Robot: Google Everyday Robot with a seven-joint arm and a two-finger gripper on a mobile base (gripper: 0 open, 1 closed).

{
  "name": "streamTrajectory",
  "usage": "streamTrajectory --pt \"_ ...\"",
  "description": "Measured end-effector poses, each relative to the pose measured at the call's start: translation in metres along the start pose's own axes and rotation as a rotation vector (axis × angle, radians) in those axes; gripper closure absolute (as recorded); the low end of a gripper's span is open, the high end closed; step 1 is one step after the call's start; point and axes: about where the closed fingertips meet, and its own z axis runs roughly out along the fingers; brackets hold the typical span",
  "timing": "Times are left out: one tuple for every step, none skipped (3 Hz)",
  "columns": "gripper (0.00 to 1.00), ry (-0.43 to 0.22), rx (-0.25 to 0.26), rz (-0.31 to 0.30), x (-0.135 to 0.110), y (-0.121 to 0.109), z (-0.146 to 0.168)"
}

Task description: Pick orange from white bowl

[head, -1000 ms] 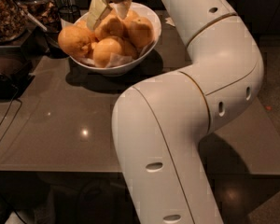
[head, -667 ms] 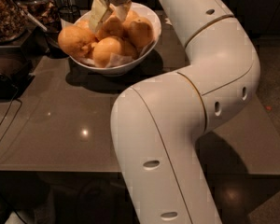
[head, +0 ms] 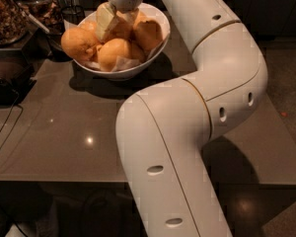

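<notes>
**Down in the white bowl (head: 138, 68)**

The pincer (head: 117, 19) sits low among the heaped fruit (head: 113, 53), against the topmost orange (head: 121, 29). The bowl stands on the tabletop (head: 64, 127), toward its far side. Whether the pincer grips anything, I cannot tell.

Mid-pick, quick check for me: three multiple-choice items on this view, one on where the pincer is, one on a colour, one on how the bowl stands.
1. Where is the pincer?
A. Down near the floor
B. At the bowl, down among the oranges
C. Beside the arm's elbow

2. What colour is the bowl?
A. White
B. Black
C. Blue

3. How does the bowl stand?
A. Tipped on its side
B. Upside down
C. Upright on the table, heaped with fruit

Answers:
1 B: the pincer is at the top of the view, right on the pile.
2 A: the bowl's wall and rim are plain white.
3 C: the rim faces up and the oranges rise above it.
</notes>
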Motion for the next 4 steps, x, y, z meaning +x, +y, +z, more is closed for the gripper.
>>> streamTrajectory --pt "0.42 0.002 -0.002 0.001 -0.0003 -0.0005 -0.0012" --pt "0.61 -0.002 0.006 -0.009 -0.0020 -0.0033 -0.0004" --pt "0.84 -0.002 0.006 -0.009 -0.0021 -0.0033 -0.0004" --pt "1.00 -0.046 -0.031 -0.031 -0.0099 0.0021 -0.0011"
